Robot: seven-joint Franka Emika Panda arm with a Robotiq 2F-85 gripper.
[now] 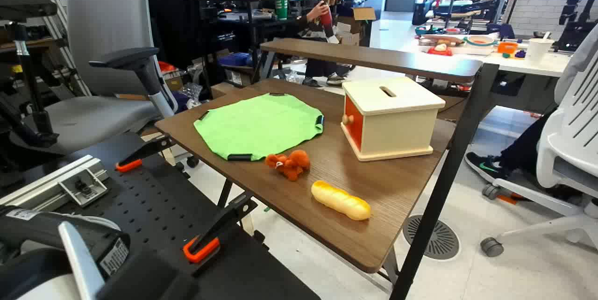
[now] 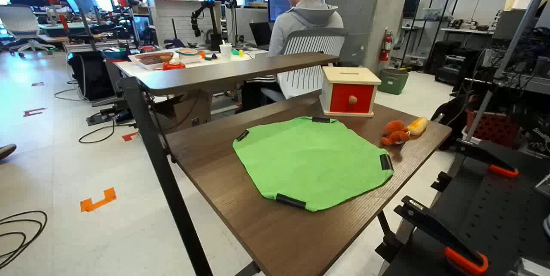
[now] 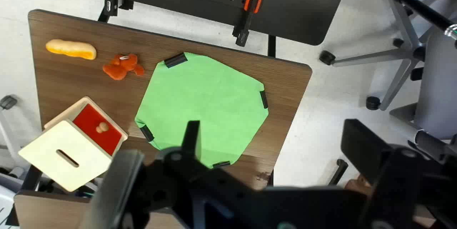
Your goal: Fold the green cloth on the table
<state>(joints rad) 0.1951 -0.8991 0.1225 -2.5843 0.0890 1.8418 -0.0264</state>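
Your black two-fingered gripper (image 3: pixel 274 131) stands with its fingers (image 3: pixel 191 139) spread well apart. Your bright green, roughly eight-sided fabric cloth (image 2: pixel 313 160) lies flat on the brown wood-grain table (image 2: pixel 223 181), black strips (image 2: pixel 291 200) on four short sides, one edge curled nearest the pale wooden box with a red front (image 1: pixel 397 127). In the wrist view, a finger screens part of the cloth's edge from you. You cannot make out the exact form of the orange plush toy (image 1: pixel 292 163) just beside it. Farther off, the seated person in a grey hooded top (image 2: pixel 303 23) is blurred at the face.
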